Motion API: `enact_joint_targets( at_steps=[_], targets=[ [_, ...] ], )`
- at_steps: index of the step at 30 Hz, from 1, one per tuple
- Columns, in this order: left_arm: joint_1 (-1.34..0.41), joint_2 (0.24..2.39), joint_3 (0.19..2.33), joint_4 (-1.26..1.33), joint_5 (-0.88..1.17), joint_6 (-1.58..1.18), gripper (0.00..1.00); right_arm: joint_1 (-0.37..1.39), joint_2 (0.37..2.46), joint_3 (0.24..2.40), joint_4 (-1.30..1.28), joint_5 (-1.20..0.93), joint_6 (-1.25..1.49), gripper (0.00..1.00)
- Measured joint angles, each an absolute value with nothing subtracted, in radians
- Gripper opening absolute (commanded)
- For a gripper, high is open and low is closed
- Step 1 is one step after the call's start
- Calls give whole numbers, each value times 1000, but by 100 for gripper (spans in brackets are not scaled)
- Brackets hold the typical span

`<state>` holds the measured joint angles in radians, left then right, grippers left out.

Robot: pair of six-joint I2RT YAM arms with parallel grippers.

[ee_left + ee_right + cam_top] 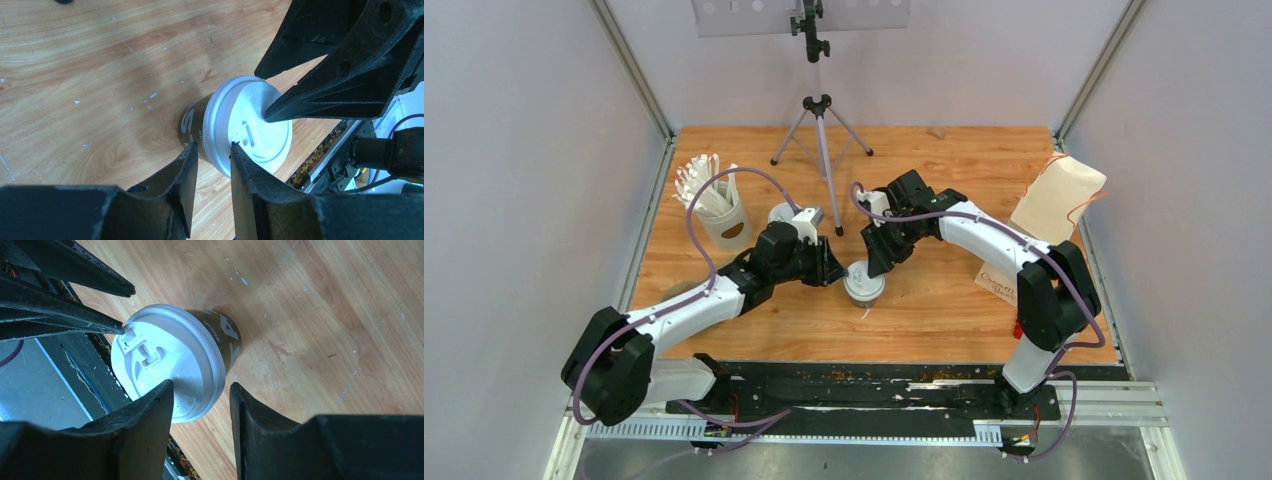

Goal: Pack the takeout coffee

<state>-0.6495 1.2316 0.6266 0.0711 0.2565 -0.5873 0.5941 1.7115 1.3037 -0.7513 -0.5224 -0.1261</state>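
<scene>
Centre frame: left gripper [212,146] narrowly straddles the lid [240,107] rim, pinch uncertain; right gripper [200,385] spread astride it. Uneven closing could tip the cup [192,122].

The cup's [192,125] pale lettering was only partly readable; the left arm [694,305] hid most of a second lid [782,212] behind it.

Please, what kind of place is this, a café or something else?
Probably a lab test booth rather than a café: plain white panels close in the wooden table, and a tripod stands on it.
</scene>
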Motion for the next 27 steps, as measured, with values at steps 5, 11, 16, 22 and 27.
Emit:
enact_joint_targets(
  at_steps=[5,11,16,22,27],
  targets=[
    [-649,1232,626,71,257,-588,40,592,1711,1295,-741,-535,-125,44],
    [-649,1201,626,19,233,-608,57,591,1705,1287,-727,-533,-93,44],
    [-649,1167,628,4,219,-608,62,591,1698,1276,-715,-528,-46,44],
    [-649,1211,646,17,262,-604,59,591,1698,1274,-707,-523,-15,50],
    [-649,1288,651,44,308,-604,50,591,1696,1274,-710,-500,8,52]
  ],
)
